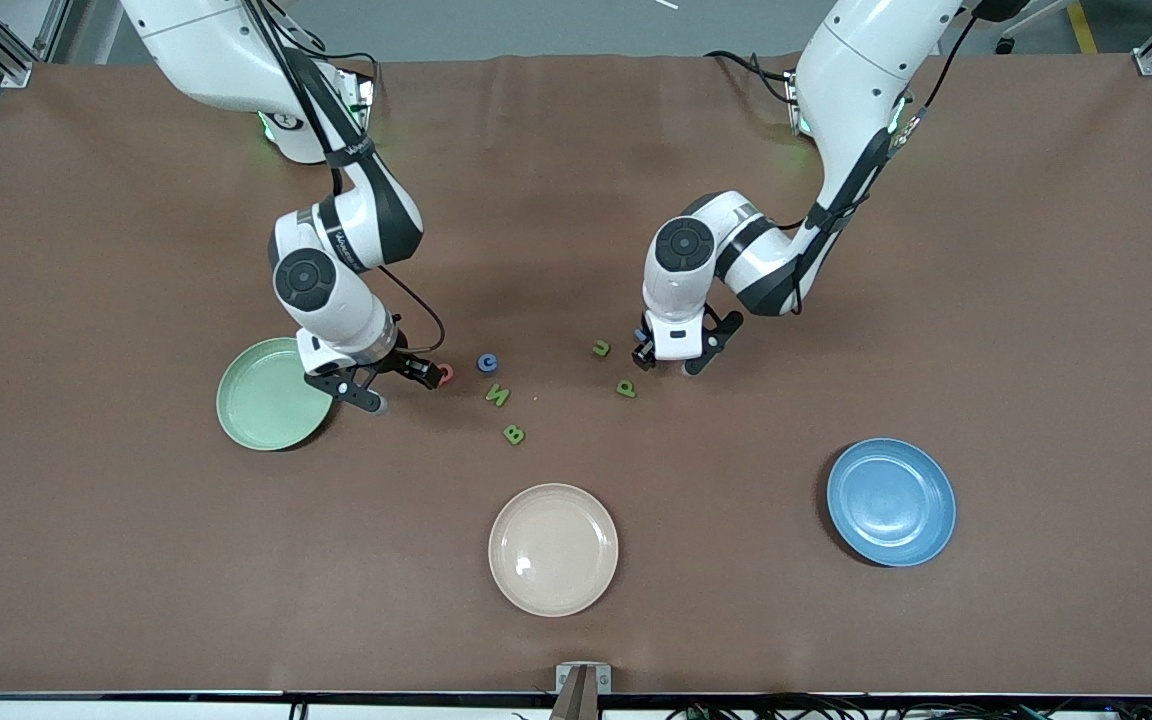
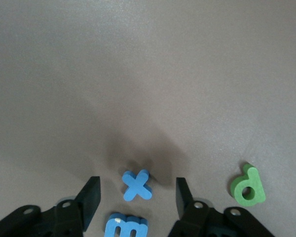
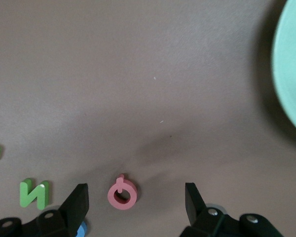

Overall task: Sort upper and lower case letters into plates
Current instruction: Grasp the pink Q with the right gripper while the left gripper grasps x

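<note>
My left gripper (image 1: pixel 668 364) is open and low over the table; in the left wrist view (image 2: pixel 137 197) a blue x (image 2: pixel 136 185) lies between its fingers, with a blue m (image 2: pixel 126 227) beside it and a green p (image 2: pixel 247 186) outside them. My right gripper (image 1: pixel 403 390) is open beside the pale green plate (image 1: pixel 256 400); in the right wrist view (image 3: pixel 137 202) the red Q (image 3: pixel 122 193) lies between its fingers. The front view shows the Q (image 1: pixel 446 374), blue G (image 1: pixel 487 362), green N (image 1: pixel 498 395), B (image 1: pixel 513 434), u (image 1: pixel 601 348) and p (image 1: pixel 626 388). The blue plate (image 1: pixel 891 502) is empty.
A cream-beige plate (image 1: pixel 553 549) lies empty near the front camera, between the two task plates. The pale green plate's rim (image 3: pixel 291 64) shows in the right wrist view, with the N (image 3: pixel 33 192) by one finger. The table is covered in brown cloth.
</note>
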Available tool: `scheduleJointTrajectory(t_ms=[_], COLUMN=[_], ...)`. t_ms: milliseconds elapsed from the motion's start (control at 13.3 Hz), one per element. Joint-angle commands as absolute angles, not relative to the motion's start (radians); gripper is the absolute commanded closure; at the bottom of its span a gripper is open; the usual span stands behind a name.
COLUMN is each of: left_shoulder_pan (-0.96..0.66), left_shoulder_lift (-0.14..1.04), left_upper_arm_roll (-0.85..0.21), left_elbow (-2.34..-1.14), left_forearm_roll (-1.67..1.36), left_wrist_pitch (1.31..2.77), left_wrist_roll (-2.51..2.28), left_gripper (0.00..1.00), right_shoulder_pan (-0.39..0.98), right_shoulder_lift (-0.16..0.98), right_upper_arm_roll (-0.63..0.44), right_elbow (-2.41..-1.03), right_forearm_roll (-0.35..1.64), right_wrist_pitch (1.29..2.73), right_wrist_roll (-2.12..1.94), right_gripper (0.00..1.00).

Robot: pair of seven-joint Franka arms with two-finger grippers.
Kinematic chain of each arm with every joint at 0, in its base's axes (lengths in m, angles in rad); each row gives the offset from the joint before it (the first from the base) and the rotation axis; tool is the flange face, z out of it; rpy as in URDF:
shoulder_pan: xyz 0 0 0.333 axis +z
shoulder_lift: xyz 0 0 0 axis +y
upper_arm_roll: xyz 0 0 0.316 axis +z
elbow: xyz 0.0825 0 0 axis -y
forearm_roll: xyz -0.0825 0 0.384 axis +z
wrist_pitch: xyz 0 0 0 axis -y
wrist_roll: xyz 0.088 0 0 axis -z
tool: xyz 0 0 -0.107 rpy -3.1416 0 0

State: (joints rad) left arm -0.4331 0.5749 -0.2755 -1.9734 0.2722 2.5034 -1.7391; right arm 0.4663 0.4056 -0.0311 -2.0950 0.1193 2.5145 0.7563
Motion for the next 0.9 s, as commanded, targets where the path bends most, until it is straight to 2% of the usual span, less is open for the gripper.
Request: scheduleJointTrajectory(t_ms=[0, 226, 301, 377, 452, 603, 829], left_shoulder_pan=[-0.44, -0.437, -0.434, -0.436, -0.437, -0.436, -0.419], left_shoulder_lift=[0.595, 0.603, 0.607, 0.612, 0.615, 0.617, 0.614], left_upper_arm_roll=[-0.273, -0.273, -0.273, -0.273, -0.273, -0.273, -0.265], left_elbow=[-1.959, -1.957, -1.947, -1.939, -1.93, -1.913, -1.847], left_forearm_roll=[0.288, 0.285, 0.285, 0.284, 0.284, 0.284, 0.284], left_wrist_pitch=[2.517, 2.517, 2.516, 2.516, 2.516, 2.516, 2.508], left_wrist_roll=[-1.781, -1.789, -1.801, -1.819, -1.831, -1.832, -1.822], left_gripper=[0.37, 0.44, 0.49, 0.61, 0.78, 0.99, 0.99], right_shoulder_pan=[0.488, 0.502, 0.508, 0.511, 0.518, 0.526, 0.528], right_shoulder_lift=[0.426, 0.463, 0.472, 0.479, 0.485, 0.492, 0.497], right_upper_arm_roll=[-0.041, -0.041, -0.041, -0.041, -0.041, -0.041, -0.041], right_elbow=[-2.102, -2.103, -2.103, -2.102, -2.102, -2.102, -2.102], right_forearm_roll=[0.126, 0.126, 0.126, 0.126, 0.126, 0.126, 0.126], right_wrist_pitch=[2.548, 2.595, 2.614, 2.621, 2.623, 2.625, 2.625], right_wrist_roll=[0.772, 0.772, 0.781, 0.791, 0.795, 0.795, 0.796], right_gripper=[0.22, 0.26, 0.27, 0.27, 0.27, 0.3, 0.34])
